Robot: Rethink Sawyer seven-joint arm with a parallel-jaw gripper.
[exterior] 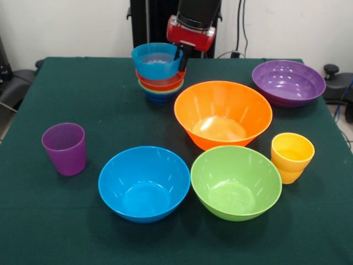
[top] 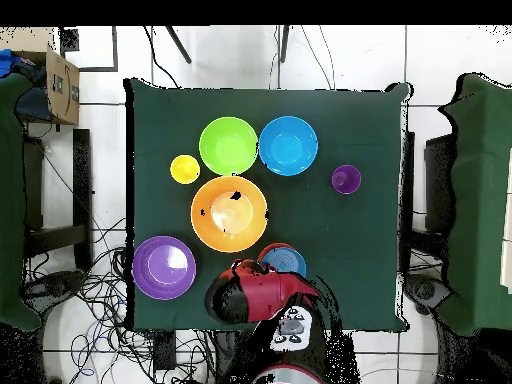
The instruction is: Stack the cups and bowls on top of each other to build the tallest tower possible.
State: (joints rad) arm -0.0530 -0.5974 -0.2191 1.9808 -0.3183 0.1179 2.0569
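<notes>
the red and black gripper (exterior: 180, 57) hangs at the rim of the small light blue glossy plastic bowl (exterior: 156, 59). one dark finger reaches down over that bowl's edge, but i cannot tell whether the fingers are apart or closed on the rim. from above the red wrist covers most of this spot and only part of the light blue bowl (top: 285, 261) shows beside it.

that light blue bowl tops a short leaning tower of small nested bowls (exterior: 160, 80): under it a red-orange one (exterior: 161, 81), then a thin green edge (exterior: 157, 89), and a dark blue one (exterior: 160, 97) lowest, resting on the dark green tablecloth (exterior: 99, 105).

just beside the tower sits the large orange plastic bowl (exterior: 223, 113), upright. beyond it, toward the table corner, is the wide shallow purple bowl (exterior: 288, 82). nearer the camera edge, the large blue bowl (exterior: 144, 183) and the large green bowl (exterior: 236, 181) stand side by side, almost touching. the yellow stepped plastic tumbler (exterior: 292, 157) stands just beside the green bowl, and the translucent purple straight-sided tumbler (exterior: 65, 148) stands alone, well apart on the other side of the blue bowl. all are upright, openings up.
</notes>
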